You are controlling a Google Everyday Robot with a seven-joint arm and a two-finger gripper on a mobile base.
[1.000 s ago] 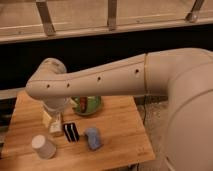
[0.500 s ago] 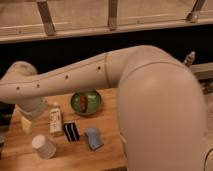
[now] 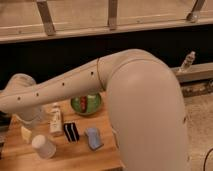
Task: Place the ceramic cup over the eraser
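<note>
White arm [image 3: 65, 87] sags lower, jaws in view at left; ceramic cup [image 3: 44, 146], eraser [image 3: 71, 131] unmoved.

gripper in sight near left edge, arm [image 3: 65, 87] covering green bowl [image 3: 86, 106] top, table [image 3: 102, 159] cut off at bottom

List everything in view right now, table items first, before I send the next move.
ceramic cup: one, cream-white, standing free at the table's front left.
eraser: one, black with white stripes, right of the cup, uncovered.
soft oblong object: one, light blue, right of the eraser.
tube bottle: one, white with a label, left of the eraser.
bowl: one, green, table's rear, something red inside.
clear bottle: one, on the far-right ledge.
table: one, light wood.
arm: one, cream, reaching left over the table.
gripper: one, at the arm's left end, open, empty.
</note>
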